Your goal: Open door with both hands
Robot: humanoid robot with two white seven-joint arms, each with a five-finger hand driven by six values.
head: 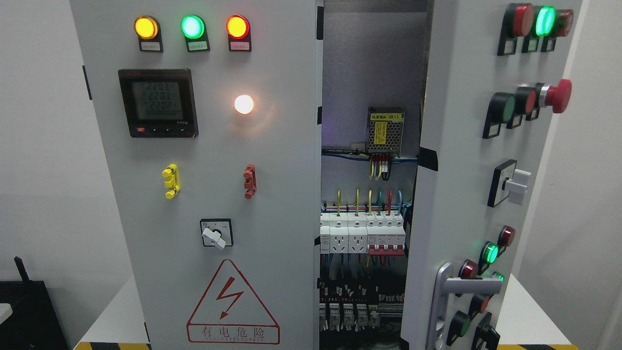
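Observation:
A grey electrical cabinet fills the head view. Its right door (461, 146) is swung partly open toward me and carries lamps, push buttons, a red mushroom button (558, 96) and a silver lever handle (461, 287) near its lower edge. The left door (218, 204) is closed, with four lit lamps, a digital meter (158, 103), a rotary switch (216, 236) and a red warning triangle (232, 305). Through the gap I see circuit breakers (362, 234), wiring and a small power supply (385, 130). Neither of my hands shows anywhere.
The cabinet stands on a white table (114, 316) with a yellow-black striped front edge. A dark object (26, 311) sits at the lower left. White walls lie on both sides.

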